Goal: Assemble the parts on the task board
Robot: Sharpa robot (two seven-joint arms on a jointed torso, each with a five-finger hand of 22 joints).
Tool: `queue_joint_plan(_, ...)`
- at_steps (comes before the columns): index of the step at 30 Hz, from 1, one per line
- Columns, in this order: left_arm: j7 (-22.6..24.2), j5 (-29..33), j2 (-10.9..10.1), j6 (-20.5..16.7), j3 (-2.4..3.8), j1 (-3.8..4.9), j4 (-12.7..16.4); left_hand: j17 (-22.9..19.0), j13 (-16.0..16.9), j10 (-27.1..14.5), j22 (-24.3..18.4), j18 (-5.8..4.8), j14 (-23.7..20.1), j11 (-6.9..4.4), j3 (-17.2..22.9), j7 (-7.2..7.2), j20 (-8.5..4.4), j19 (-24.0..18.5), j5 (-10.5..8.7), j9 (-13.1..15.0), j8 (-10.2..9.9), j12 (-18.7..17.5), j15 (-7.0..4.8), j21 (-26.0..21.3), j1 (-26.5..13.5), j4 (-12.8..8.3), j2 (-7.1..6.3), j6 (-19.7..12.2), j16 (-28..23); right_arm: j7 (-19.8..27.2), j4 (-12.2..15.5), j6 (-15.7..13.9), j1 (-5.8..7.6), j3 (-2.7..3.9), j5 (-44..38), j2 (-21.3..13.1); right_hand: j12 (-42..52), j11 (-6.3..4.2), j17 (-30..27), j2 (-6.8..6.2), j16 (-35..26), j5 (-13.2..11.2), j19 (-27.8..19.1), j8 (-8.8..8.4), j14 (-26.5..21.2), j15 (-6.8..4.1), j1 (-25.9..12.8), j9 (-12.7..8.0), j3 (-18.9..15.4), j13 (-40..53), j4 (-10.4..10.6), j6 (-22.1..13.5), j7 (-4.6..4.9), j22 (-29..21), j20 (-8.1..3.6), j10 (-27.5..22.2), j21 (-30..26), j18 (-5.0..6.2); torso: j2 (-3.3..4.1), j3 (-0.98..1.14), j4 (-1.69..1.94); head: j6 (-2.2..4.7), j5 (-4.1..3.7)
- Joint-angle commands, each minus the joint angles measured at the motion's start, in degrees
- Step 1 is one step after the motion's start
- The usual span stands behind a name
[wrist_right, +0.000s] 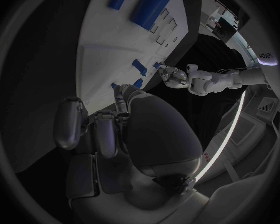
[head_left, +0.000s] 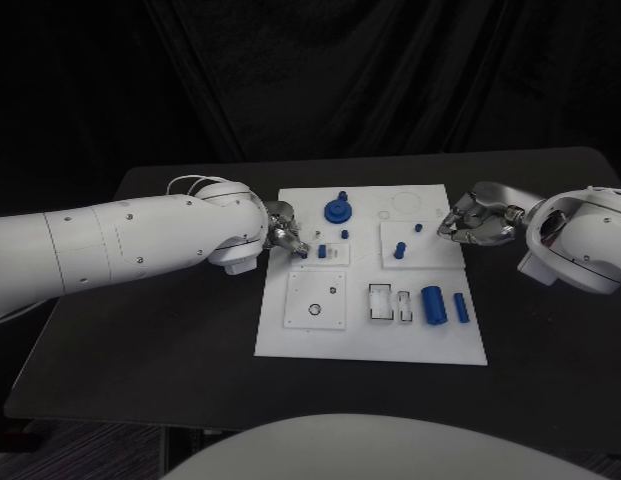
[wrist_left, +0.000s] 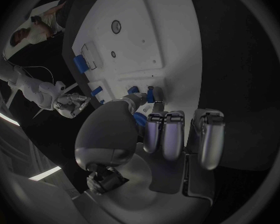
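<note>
**Both hands at the board's far half, fingers curled at its edges**

I see the white task board lying flat on the black table, with both arms reaching in over it from opposite sides.

Left hand: it sits at the board's left edge, about level with the small blue pegs that stand just off its fingertips. In the left wrist view the fingers are curled downward side by side, and a small blue part lies right at the thumb tip. I cannot tell whether the hand is pinching that part or merely touching it.

Right hand: it hovers at the board's right edge, fingers curled inward. A small blue peg stands on the board just inward of its fingertips, and another short blue piece lies slightly nearer to me. In the right wrist view the fingers are bent close together with no part visible inside them; a blue piece shows just past the thumb tip, apparently apart from it.

Other parts: a round blue gear-like piece with an upright post stands beyond the left hand's fingertips. A large blue cylinder and a slimmer blue bar lie side by side on the near right part of the board, well apart from both hands.
</note>
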Motion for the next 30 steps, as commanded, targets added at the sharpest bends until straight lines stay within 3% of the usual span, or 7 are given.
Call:
queue_joint_plan(1,0.37,0.08,0.03,1.47,-0.35,-0.66,0.14,15.09,15.09,5.95,15.09,-0.79,5.85,-0.42,0.44,-0.17,-0.39,5.93,-0.12,0.09,0.16,0.2,-0.33,0.17,-0.39,-0.04,0.04,0.34,0.38,-1.29,-0.05,0.54,-0.15,0.04,-0.05,-0.05,-0.18,0.35,11.06,0.39,-0.21,0.3,-0.4,-0.02,4.24,0.42,0.17,0.08,0.43,12.77,0.0,0.06,0.19,9.81,0.16,3.05,-0.14,0.37,0.01,0.04,0.02,0.0,0.16)
queue_joint_plan(30,-0.57,0.08,-0.6,3.06,-0.36,-0.81,0.82,15.09,15.09,5.95,15.02,-0.74,5.85,-0.42,0.56,-0.16,-0.4,5.73,-0.24,0.13,0.16,0.2,-0.34,0.19,-0.52,-0.07,0.02,0.37,0.38,-1.69,-0.16,1.37,-0.31,0.05,-0.05,0.02,-0.26,0.36,10.9,0.39,-0.38,0.29,-0.57,-0.05,4.16,0.42,0.13,0.11,0.48,12.68,-0.03,-0.02,0.21,9.7,0.16,2.93,-0.52,0.46,0.03,0.03,-0.02,0.0,0.18)
